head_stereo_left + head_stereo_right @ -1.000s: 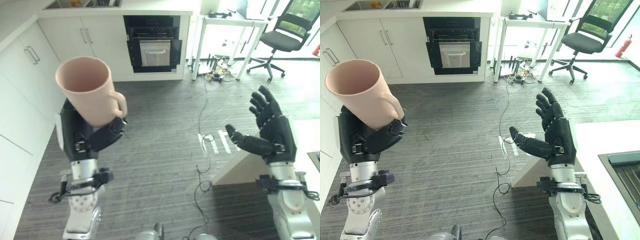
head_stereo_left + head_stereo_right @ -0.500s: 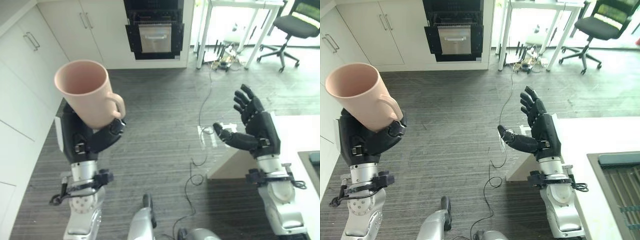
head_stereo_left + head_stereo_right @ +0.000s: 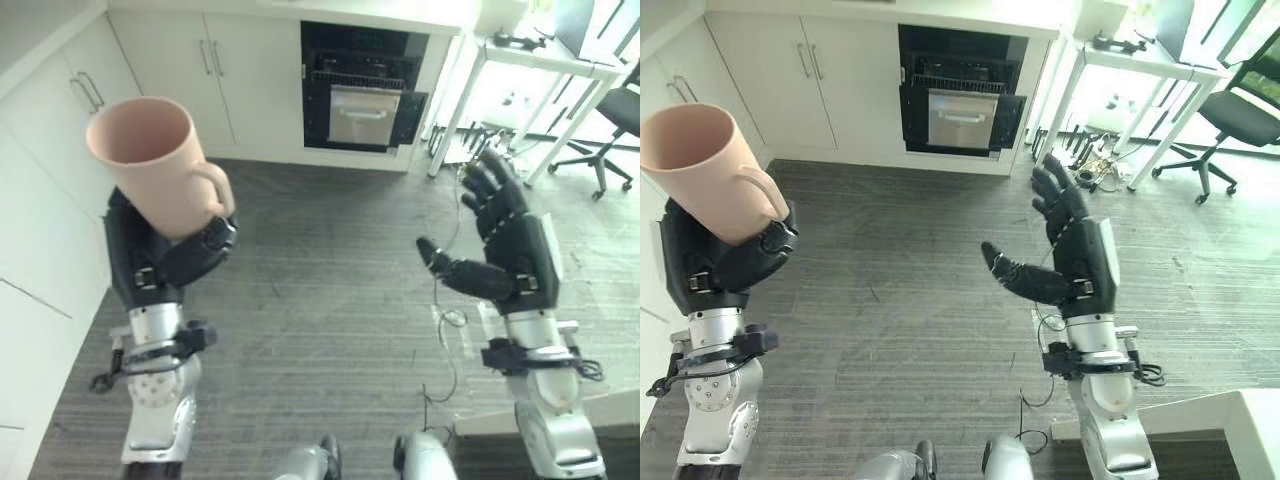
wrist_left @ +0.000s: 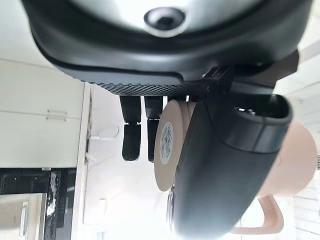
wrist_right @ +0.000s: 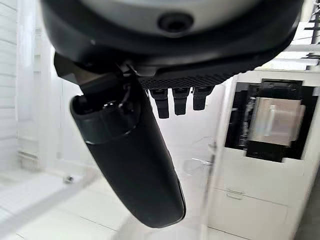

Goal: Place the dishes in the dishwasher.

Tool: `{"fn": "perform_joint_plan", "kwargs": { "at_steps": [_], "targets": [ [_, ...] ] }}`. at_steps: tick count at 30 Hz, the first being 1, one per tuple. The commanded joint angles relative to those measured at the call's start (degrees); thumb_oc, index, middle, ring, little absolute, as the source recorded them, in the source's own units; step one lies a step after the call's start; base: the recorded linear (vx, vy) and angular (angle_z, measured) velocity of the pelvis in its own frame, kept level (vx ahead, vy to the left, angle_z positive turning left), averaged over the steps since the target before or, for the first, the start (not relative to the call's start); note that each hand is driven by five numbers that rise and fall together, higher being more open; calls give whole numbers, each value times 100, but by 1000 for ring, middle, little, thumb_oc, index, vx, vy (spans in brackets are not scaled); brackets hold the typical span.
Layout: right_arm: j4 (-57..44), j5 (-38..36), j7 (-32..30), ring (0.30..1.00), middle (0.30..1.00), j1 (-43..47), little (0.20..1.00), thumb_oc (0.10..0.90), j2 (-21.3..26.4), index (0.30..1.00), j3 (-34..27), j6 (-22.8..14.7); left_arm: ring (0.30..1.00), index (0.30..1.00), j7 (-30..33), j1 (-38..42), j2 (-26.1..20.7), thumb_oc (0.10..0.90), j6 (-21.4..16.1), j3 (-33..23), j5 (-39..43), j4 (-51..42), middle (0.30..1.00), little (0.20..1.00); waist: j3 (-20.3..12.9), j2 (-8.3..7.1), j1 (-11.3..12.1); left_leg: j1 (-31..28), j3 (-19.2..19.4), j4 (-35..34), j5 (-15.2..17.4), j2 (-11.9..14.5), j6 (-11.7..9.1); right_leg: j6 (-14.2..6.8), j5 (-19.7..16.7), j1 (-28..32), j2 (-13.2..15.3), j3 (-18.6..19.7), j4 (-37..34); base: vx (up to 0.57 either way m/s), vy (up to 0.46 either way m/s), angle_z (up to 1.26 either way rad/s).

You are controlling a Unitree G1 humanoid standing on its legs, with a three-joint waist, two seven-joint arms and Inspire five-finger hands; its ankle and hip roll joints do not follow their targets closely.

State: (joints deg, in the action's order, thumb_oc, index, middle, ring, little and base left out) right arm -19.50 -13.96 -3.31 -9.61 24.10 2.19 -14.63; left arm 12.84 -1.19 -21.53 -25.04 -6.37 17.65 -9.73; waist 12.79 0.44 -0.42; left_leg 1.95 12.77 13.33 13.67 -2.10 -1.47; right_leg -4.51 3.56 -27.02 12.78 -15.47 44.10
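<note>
here the left hand [image 3: 160,262] grips a pink mug [image 3: 155,160] upright, while the right hand [image 3: 515,262] is spread, empty.

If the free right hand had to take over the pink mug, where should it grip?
Probably the handle: it juts from the pink mug toward the robot's right, clear of the left hand, which wraps the mug's base. The open right hand would come in from that side, fingers hooking the loop.
</note>
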Motion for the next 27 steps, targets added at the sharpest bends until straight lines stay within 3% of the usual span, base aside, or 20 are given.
{"fn": "perform_joint_plan", "kwargs": {
  "at_steps": [1, 4, 6, 11, 14, 16, 17, 18, 19, 20, 22, 24, 25, 27],
  "targets": [
    [-23, -628, 258, 900, 900, 176, 900, 800, 149, 900, -873, -640, 300, 300, -197, 151, -513, 400, -417, 7, -107, -689, 300, 300, -303, -167, -334, 91, -614, 386, -102, 453, 81, -590, -1087, 1610, -123, 2, -2691, 582, -372, 84],
    [-36, -583, 320, 900, 900, 190, 900, 800, 183, 900, -925, -584, 300, 300, -207, 138, -444, 400, -359, 87, -138, -789, 300, 300, -255, -333, -470, -172, -897, 386, 189, 199, 70, -628, -663, 791, 138, 592, -2691, 404, -223, 69],
    [-86, -481, 309, 900, 900, 283, 900, 800, 164, 900, -859, -488, 300, 300, -125, 97, -418, 400, -356, 136, -217, -869, 300, 300, -284, -355, -452, -280, -997, 386, 334, 125, 92, -673, -717, 566, 259, 678, -2691, 357, -187, 36],
    [-6, -442, 102, 900, 900, 564, 900, 800, 323, 900, -637, -305, 300, 300, 6, 65, -464, 400, -277, 134, -200, -874, 300, 300, -524, -452, -368, -589, -1099, 386, 547, 69, 79, -720, -775, 826, 167, 737, -2691, 311, -216, 28],
    [19, -560, 77, 900, 900, 700, 900, 800, 451, 900, -649, -268, 300, 300, -36, 70, -458, 400, -280, 99, -175, -885, 300, 300, -678, -401, -436, -913, -1051, 386, 622, 188, -40, -649, -722, 913, -10, 681, -2691, 297, -183, 7],
    [53, -588, 131, 900, 900, 736, 900, 800, 488, 900, -673, -281, 300, 300, 11, 46, -463, 400, -326, 83, -171, -893, 300, 300, -718, -313, -483, -1060, -915, 386, 354, 319, -148, -547, -630, 977, -159, 647, -2691, 305, -161, -33],
    [68, -637, 187, 900, 900, 729, 900, 800, 516, 900, -698, -271, 300, 300, 61, 17, -460, 400, -365, 61, -144, -884, 300, 300, -743, -260, -514, -1149, -819, 386, -10, 406, -236, -466, -549, 1027, -262, 638, -2691, 278, -141, -35],
    [70, -678, 260, 900, 900, 701, 900, 800, 535, 900, -719, -247, 300, 300, 111, -9, -443, 400, -377, 47, -128, -883, 300, 300, -756, -212, -526, -1219, -763, 386, -482, 493, -367, -365, -455, 1098, -377, 656, -2691, 356, -192, -49],
    [95, -727, 386, 900, 900, 657, 900, 800, 570, 900, -754, -263, 300, 300, 176, -45, -389, 400, -407, 44, -149, -893, 300, 300, -781, -210, -517, -1375, -672, 408, -1426, 537, -595, -201, -268, 1258, -506, 721, -2691, 300, -211, -62],
    [90, -778, 478, 900, 900, 607, 900, 800, 605, 900, -790, -280, 300, 300, 197, -90, -340, 400, -435, 47, -172, -928, 300, 300, -730, -272, -489, -1146, -580, 970, -1934, 565, -763, -74, -135, 1442, -553, 784, -2691, 261, -233, -42],
    [80, -833, 606, 900, 900, 539, 900, 800, 623, 900, -833, -317, 300, 300, 217, -173, -246, 400, -465, 74, -276, -970, 300, 300, -635, -413, -423, -454, -586, 2268, -2149, 495, -853, 107, -13, 1646, -553, 874, -2691, 166, -197, -54],
    [91, -774, 639, 900, 900, 493, 900, 800, 591, 900, -851, -340, 300, 300, 171, -187, -202, 400, -427, 121, -348, -946, 300, 300, -487, -611, -318, 658, -584, 3263, -2143, 569, -735, 226, 78, 1901, -516, 956, -2691, 140, -154, -58],
    [93, -769, 594, 900, 900, 500, 900, 800, 579, 900, -861, -317, 300, 300, 98, -144, -197, 400, -393, 141, -321, -901, 300, 300, -437, -648, -292, 1005, -578, 3359, -1987, 613, -609, 222, 97, 1939, -541, 957, -2691, 179, -88, -35],
    [116, -853, 545, 900, 900, 527, 900, 800, 568, 900, -864, -293, 300, 300, -37, -147, -190, 400, -425, 141, -300, -844, 300, 300, -393, -602, -231, 1076, -407, 2366, -1820, 693, -445, 182, 238, 2034, -709, 985, -2691, 279, 6, -24]
  ]
}}
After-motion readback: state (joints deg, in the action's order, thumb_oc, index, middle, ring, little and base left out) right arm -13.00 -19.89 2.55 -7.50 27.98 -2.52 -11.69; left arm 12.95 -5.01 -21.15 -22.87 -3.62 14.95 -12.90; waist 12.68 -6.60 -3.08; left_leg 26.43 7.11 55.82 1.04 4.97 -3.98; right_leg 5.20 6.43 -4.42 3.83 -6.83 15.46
